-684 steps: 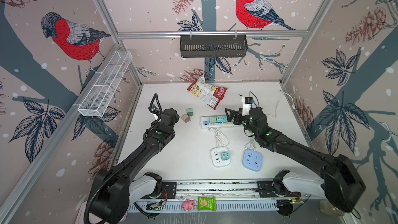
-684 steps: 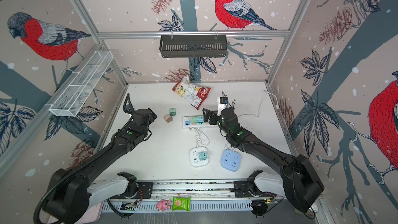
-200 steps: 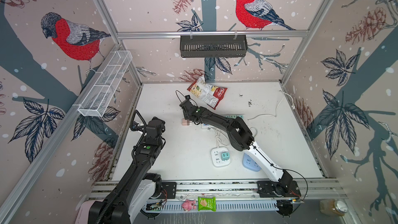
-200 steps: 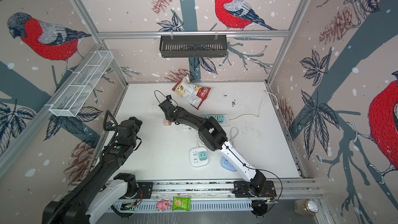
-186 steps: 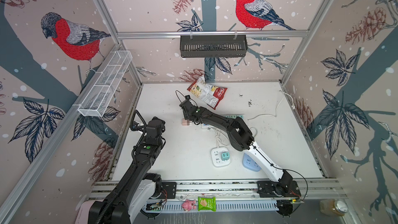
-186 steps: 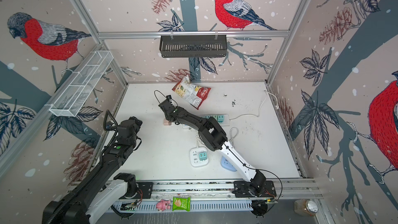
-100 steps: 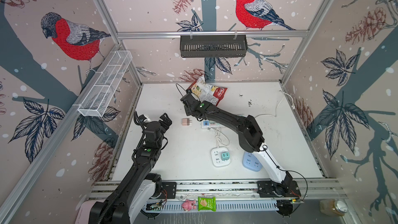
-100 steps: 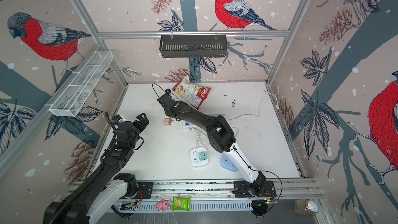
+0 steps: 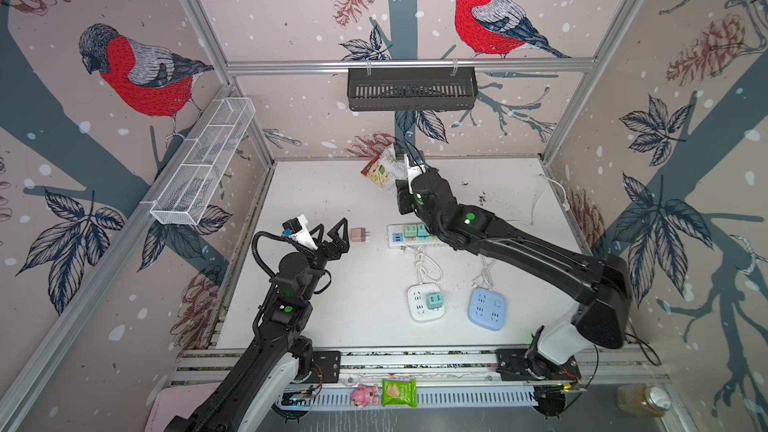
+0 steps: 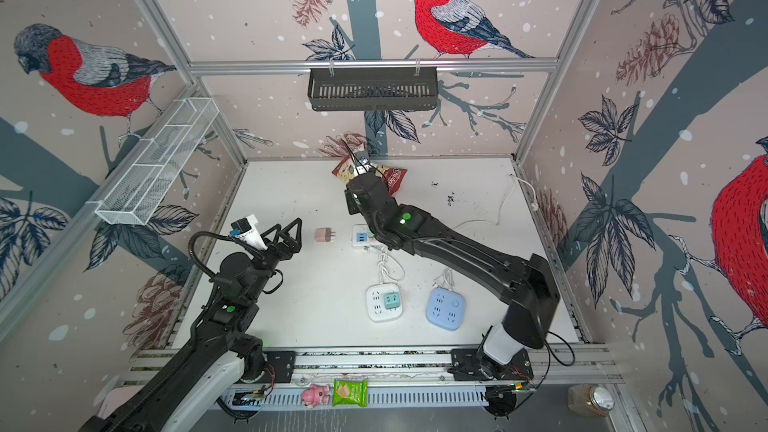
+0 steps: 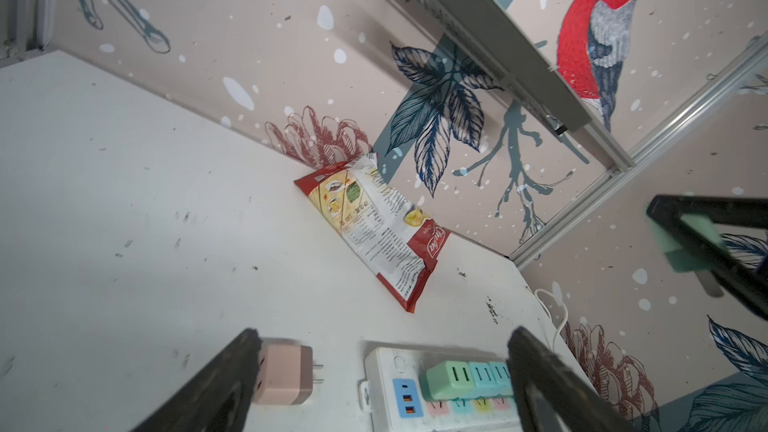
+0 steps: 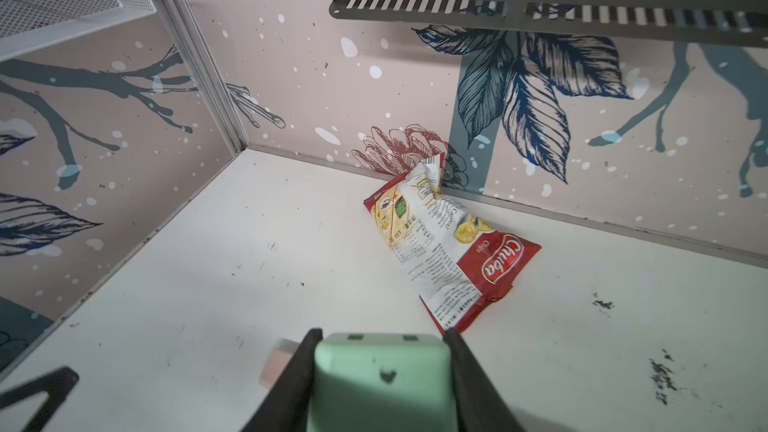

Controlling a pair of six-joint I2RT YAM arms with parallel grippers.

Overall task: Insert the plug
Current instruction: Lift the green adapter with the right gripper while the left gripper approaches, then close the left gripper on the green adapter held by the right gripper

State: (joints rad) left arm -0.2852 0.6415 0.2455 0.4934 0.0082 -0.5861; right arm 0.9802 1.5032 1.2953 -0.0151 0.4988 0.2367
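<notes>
While the white table (image 9: 332, 309) fills the floor of the booth, the right arm (image 9: 540, 259) reaches over it with the right pincer (image 12: 382, 332) clenched on a mint-green plug (image 12: 380, 380), which it holds off the table; the left pincer (image 9: 331, 231) stands released, its two fingers spread wide with nothing between them; a red and white crisp bag (image 12: 440, 243) lies on the table ahead of the right pincer, against the back wall; the white power strip (image 9: 397, 238) lies behind and below the right pincer, partly under that arm, and ahead of the left pincer, with five greenish plugs (image 11: 473, 376) seated in a row on it; nearer the arm bases than either pincer sit a white square socket block (image 9: 417, 305), carrying one teal plug (image 9: 433, 300), and a blue socket block (image 9: 487, 309); a small pink plug (image 9: 359, 235) lies just ahead of the left pincer's tips, apart from them, prongs towards the strip.
</notes>
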